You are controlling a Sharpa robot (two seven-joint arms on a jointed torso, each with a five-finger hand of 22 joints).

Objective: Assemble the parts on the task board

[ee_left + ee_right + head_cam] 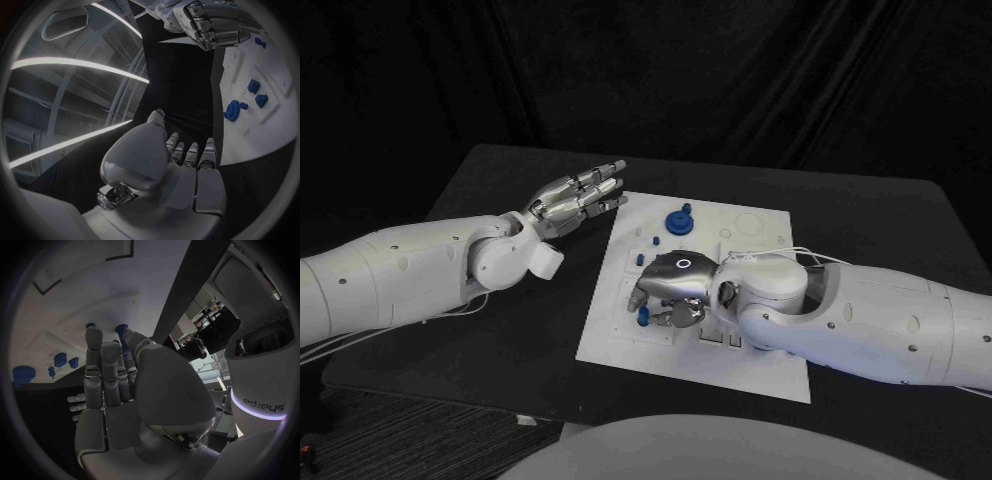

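The task board (733,345) lies mid-table. A blue part (642,316) stands near its left edge, under the right hand (672,290), whose grip cannot be told, probably seating it. The left hand (577,200) waits beside the board, fingers slightly spread, empty. The left wrist view shows more blue parts (233,110).

The left arm is stretched in from the left, and its left hand (578,200) is held flat with the fingers (190,152) extended side by side, nothing being held. The right arm is bent inward, and the right hand (669,290) is lowered palm-down with its fingers (103,372) pointing downward; whether anything is gripped cannot be told.
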